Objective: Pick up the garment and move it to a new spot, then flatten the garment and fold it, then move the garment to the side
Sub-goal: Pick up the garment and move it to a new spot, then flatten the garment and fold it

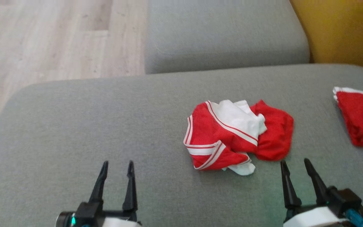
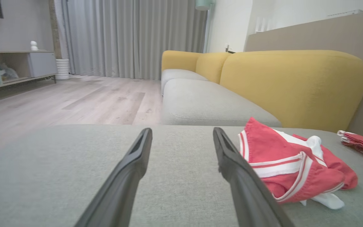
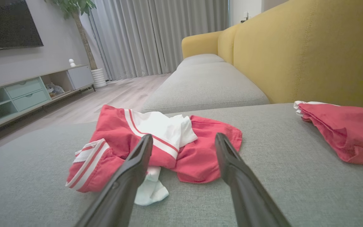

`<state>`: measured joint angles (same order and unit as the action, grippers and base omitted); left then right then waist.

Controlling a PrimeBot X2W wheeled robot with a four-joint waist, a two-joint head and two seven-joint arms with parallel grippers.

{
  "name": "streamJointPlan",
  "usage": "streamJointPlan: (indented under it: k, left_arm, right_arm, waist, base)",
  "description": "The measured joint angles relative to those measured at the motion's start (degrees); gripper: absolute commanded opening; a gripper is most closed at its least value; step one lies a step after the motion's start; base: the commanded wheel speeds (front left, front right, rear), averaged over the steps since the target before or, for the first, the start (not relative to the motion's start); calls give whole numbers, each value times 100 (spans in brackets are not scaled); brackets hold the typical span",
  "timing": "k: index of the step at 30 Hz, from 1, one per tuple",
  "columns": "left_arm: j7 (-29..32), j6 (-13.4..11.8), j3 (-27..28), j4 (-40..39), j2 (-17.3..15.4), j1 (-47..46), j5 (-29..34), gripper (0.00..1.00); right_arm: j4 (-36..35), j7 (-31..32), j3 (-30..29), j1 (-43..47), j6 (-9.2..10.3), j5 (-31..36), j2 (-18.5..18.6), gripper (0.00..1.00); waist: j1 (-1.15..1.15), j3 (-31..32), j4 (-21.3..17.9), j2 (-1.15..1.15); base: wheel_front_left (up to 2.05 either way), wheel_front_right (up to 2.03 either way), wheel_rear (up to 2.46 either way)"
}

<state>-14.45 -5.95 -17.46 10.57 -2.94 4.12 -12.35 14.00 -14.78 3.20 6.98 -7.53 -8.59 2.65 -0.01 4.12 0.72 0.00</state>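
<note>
A crumpled red and white garment [image 1: 236, 135] lies in a heap on the grey sofa seat [image 1: 106, 119], right of the middle. It has white stripes along its hems. My left gripper [image 1: 118, 165] stands open near the seat's front edge, well to the left of the garment [image 2: 291, 164]. My right gripper [image 1: 295, 164] is open too, just in front of the garment's right side, with the heap [image 3: 156, 142] lying close beyond its fingertips. Neither gripper touches the cloth.
A second red garment [image 1: 362, 118] with a white edge lies at the seat's far right [image 3: 342, 132]. Another grey seat cushion [image 1: 225, 34] lies beyond, with the yellow sofa back [image 1: 345, 31] on the right. Wooden floor [image 1: 49, 41] drops off to the left.
</note>
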Motion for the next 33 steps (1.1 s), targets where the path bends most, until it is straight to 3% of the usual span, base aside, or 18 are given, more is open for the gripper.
streamJointPlan:
  k: [6, 33]
  left_arm:
    - [0, -10, 175, -153, -4, 316, 364, 100]
    - [0, -120, 281, -26, -8, 538, 377, 100]
  right_arm:
    - [-34, 0, -10, 254, 0, 0, -8, 100]
    - [-55, 0, 137, 423, 0, 2, -10, 100]
  waist:
    - [0, 213, 192, 0]
    - [1, 256, 203, 0]
  base:
    - [0, 0, 0]
    - [0, 0, 0]
